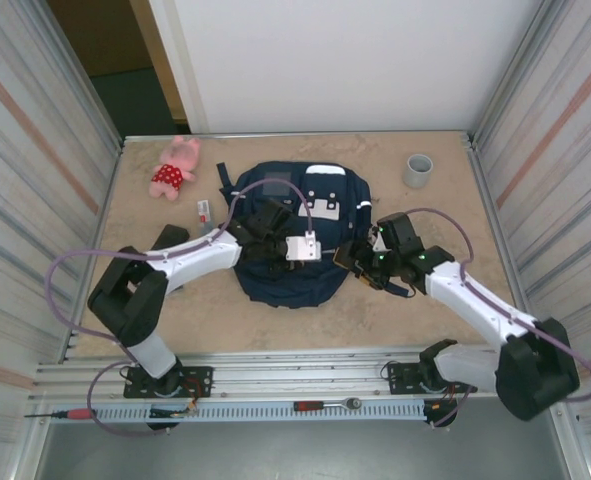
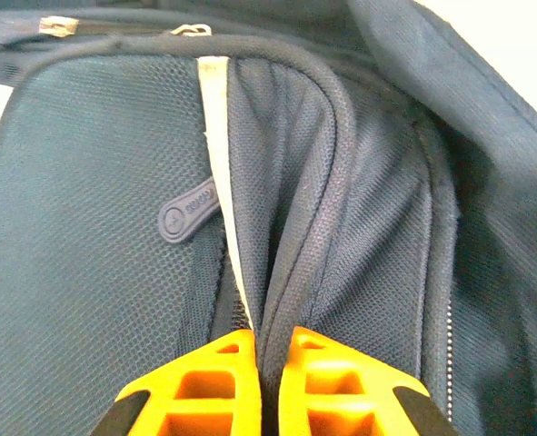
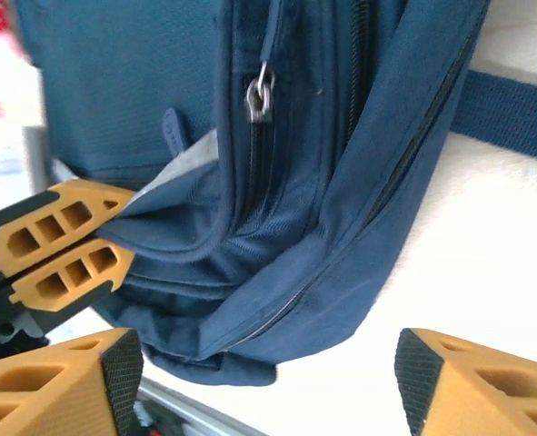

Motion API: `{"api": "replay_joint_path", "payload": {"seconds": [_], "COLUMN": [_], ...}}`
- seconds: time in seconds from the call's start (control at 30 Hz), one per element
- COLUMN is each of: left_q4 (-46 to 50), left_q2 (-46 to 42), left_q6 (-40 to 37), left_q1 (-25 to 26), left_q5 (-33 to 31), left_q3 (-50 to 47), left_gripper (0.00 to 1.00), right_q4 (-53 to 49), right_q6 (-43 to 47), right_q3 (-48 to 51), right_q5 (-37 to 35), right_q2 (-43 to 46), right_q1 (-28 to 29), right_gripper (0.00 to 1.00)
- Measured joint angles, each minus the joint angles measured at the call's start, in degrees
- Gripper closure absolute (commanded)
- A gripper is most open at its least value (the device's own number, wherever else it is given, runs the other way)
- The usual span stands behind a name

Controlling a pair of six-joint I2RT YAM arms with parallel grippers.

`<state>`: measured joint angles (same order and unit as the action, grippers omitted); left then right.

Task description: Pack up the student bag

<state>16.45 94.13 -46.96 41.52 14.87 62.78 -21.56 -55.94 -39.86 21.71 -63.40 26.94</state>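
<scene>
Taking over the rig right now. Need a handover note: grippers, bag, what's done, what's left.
Left gripper: shut, pinching a piped fold of the student bag.
Right gripper: open at the bag's right edge, holding nothing.
The bag lies flat mid-table. The pink plush toy, small tube-like item and grey cup sit outside it.
Done: left has a grip on the bag. Nothing visibly packed.
Left: open a compartment, probably with the right on the zip pull, then load the items.
</scene>
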Motion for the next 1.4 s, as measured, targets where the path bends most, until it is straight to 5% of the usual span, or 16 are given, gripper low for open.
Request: {"api": "replay_joint_path", "payload": {"seconds": [0.43, 0.83, 1.23, 1.4], "left_q4": [4.1, 5.6, 8.9, 13.3], "left_q2": [-3.9, -2.9, -2.4, -1.1], "left_q6": [13.2, 22.7, 26.1, 25.5], "left_q1": [-3.8, -3.9, -3.9, -3.5], "left_q5": [0.0, -0.9, 0.6, 1.9], "left_q3": [12.1, 13.6, 17.9, 20.7], "left_gripper": [1.0, 1.0, 1.0, 1.0], "right_q4": [5.7, 16.6, 18.9, 20.7], "right_q6": [-6.2, -14.0, -15.4, -12.3], "right_q3": [4.0, 7.4, 11.6, 13.7], "right_q5": [-2.1, -5.7, -8.6, -7.9], "right_q2": [9.1, 8.6, 2.6, 0.8], "right_q1": [2.4, 12.0, 7.5, 4.9], "right_gripper": [0.21, 0.22, 0.87, 0.9]}}
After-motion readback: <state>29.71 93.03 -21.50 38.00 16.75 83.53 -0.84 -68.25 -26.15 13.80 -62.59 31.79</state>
